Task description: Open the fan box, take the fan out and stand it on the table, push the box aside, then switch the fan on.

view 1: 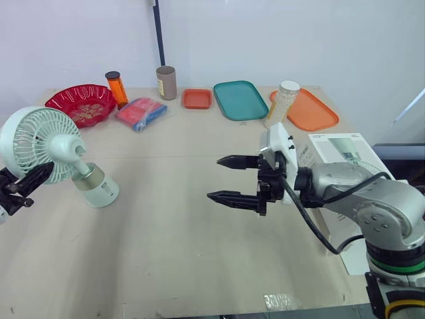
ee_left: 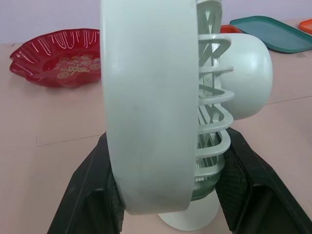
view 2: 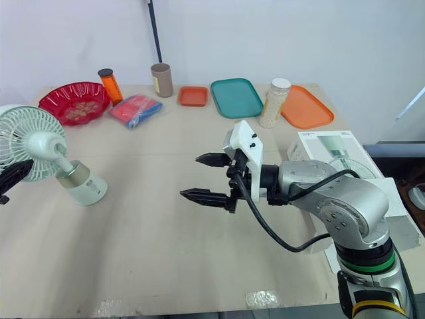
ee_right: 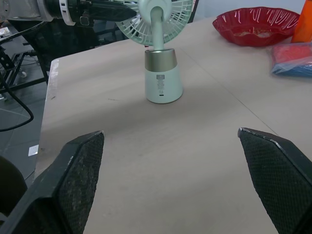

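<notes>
You have a pale wooden table (view 1: pixel 172 252) in front of you with a plain white wall (view 1: pixel 279 33) behind it, and a thin black pole (view 1: pixel 158 30) rising against that wall. The fan (view 1: pixel 40 143) stands on its round base near the table's left edge, its head tipped on the neck. Right behind the fan sits a red bowl (view 1: pixel 83 103). Farther back and to the fan's right come an orange bottle (view 1: pixel 117 88), a blue and red packet (view 1: pixel 141 111) and a brown cup (view 1: pixel 167 82). Past these, in a row running away from the fan along the far edge, are a small orange tray (view 1: pixel 197 98), a teal tray (view 1: pixel 240 100), a white-lidded jar (view 1: pixel 282 103) and a large orange tray (view 1: pixel 312 109). The box (view 1: pixel 339 149) lies flat well apart from the fan, at the opposite edge of the table, with the right arm reaching across in front of it. Nothing lies on the bare tabletop between the fan and the right gripper (view 1: pixel 214 178). That gripper hovers above the table to the fan's right, its fingers spread wide, pointing toward the fan and holding nothing. Your left gripper (ee_left: pixel 168 161) is clamped on the fan's head, with one pad (ee_left: pixel 109 195) against the front rim of the cage and the other against the rear grille.
</notes>
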